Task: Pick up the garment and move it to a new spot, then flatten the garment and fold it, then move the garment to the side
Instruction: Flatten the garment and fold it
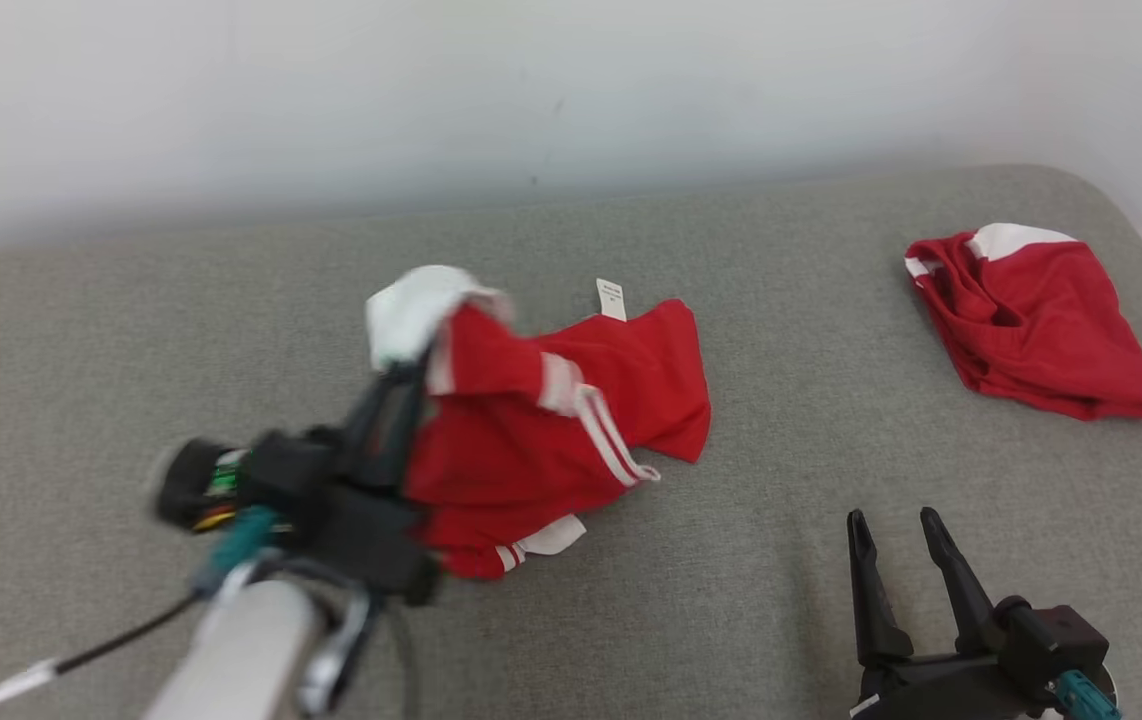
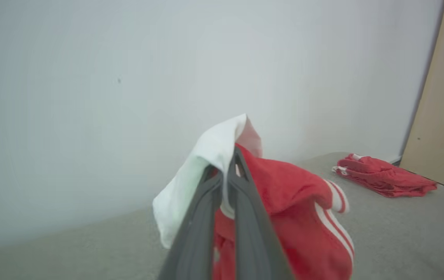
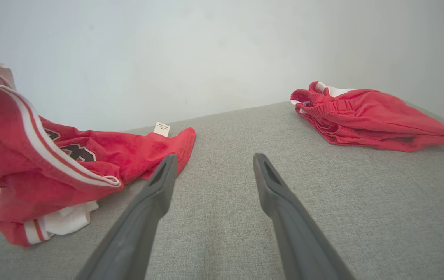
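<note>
My left gripper (image 1: 416, 372) is clamped on the garment (image 1: 551, 420), its two dark fingers pressed together with cloth pinched between them. In the left wrist view the tips (image 2: 226, 167) meet right where the white panel joins the red fabric (image 2: 292, 194), and the white part drapes over them. The arm and gripper look blurred in the head view, so I can't make out finer detail there.

The garment is red with white stripes. It sits near the middle of the grey padded surface (image 1: 731, 580), a little left of centre. The gripped end is raised off the surface. The rest trails down and lies on it, reaching toward the back edge, where a small white label (image 1: 611, 298) pokes out. From the right wrist camera I see the raised part on the left (image 3: 20, 155) and a dark print on the fabric (I can't read it).

My right gripper (image 1: 893, 520) is near the front edge toward the right, fingers spread wide with nothing between them (image 3: 215, 157), over bare surface.

A second red garment (image 1: 1041, 330) lies bunched by the back right corner, well apart from both grippers.
</note>
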`<state>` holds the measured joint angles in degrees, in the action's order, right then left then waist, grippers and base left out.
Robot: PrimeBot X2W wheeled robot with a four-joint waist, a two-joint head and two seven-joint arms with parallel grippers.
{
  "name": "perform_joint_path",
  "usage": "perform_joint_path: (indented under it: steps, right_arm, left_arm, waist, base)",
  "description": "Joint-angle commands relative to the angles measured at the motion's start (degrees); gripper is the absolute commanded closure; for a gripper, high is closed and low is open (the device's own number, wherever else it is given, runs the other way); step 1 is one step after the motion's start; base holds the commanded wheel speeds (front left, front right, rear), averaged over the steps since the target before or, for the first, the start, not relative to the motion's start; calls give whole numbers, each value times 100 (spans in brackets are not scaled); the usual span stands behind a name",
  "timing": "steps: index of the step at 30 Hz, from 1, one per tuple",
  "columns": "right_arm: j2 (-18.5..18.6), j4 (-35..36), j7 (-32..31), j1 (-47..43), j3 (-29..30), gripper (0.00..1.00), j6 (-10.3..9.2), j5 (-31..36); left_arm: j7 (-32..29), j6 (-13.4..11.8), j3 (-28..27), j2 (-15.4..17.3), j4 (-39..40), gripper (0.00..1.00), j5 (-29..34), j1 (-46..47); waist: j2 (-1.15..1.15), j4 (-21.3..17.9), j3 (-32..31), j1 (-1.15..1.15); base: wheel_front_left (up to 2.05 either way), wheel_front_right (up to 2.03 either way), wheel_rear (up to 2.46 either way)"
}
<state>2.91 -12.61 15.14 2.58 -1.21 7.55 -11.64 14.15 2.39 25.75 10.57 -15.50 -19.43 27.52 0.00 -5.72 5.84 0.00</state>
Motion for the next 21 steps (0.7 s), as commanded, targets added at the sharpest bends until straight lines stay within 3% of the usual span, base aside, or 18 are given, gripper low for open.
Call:
perform_joint_path:
  steps: [1, 7, 10, 15, 21]
  right_arm:
    - [-4, -12, 9, -56, -8, 0, -11, -10]
    - [-3, 2, 9, -41, -7, 0, -11, 29]
    - [-6, 14, 10, -60, 33, 0, -11, 36]
    - [-6, -26, 9, -63, 15, 0, -11, 44]
    - [-5, -91, 10, 19, -71, 0, -11, 50]
  left_arm:
    - [-42, -51, -163, 230, 48, 100, -50, -183]
    - [-139, -241, -990, 1257, 232, 100, -362, -780]
    - [-114, -419, -1397, 1537, 368, 100, -541, -1162]
    - [-145, -537, -1775, 1629, 287, 100, -883, -1693]
    - [-106, -448, -1697, 1394, -514, 100, -1071, -1876]
  waist:
    - [0, 78, -67, 0]
    - [0, 52, -23, 0]
    - [0, 44, 10, 0]
    - [0, 50, 57, 0]
    - [0, 20, 23, 0]
  base:
    - [0, 0, 0]
    - [0, 0, 0]
    - [0, 0, 0]
    - [0, 0, 0]
    - [0, 0, 0]
